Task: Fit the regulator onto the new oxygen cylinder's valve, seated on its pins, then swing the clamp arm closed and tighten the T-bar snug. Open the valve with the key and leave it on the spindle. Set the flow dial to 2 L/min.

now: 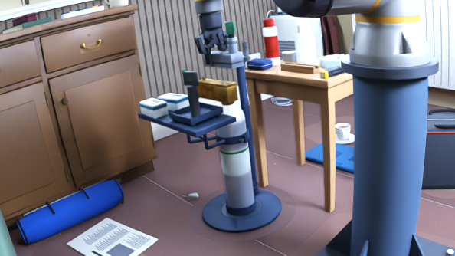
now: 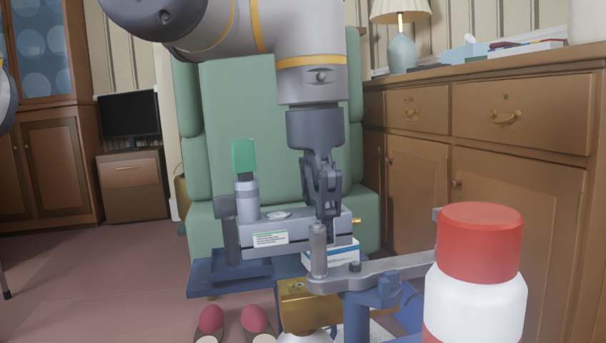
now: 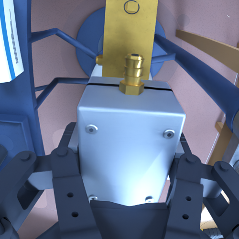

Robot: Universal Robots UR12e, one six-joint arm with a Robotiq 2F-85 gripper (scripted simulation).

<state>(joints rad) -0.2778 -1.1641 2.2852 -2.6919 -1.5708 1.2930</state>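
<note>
The regulator (image 2: 293,231) is a grey metal block with a green-capped dial post (image 2: 243,156) and a brass outlet barb (image 3: 132,73). It hangs in the air above the cylinder's brass valve block (image 1: 217,90). My gripper (image 2: 325,212) grips it, with a finger on each side of the block (image 3: 129,148). The white oxygen cylinder (image 1: 237,161) stands upright in a blue floor stand (image 1: 242,210). The dark valve key (image 1: 191,92) stands upright in a blue tray (image 1: 196,114) on the stand's shelf. The grey clamp arm (image 2: 370,272) with its knurled post (image 2: 318,250) sits below the regulator.
A wooden sideboard (image 1: 65,99) stands behind the stand. A green armchair (image 2: 255,140) shows in the second side camera. Two small boxes (image 1: 164,104) lie on the blue shelf. A wooden side table (image 1: 302,84) with bottles stands to the right. My arm's blue pedestal (image 1: 388,161) is near.
</note>
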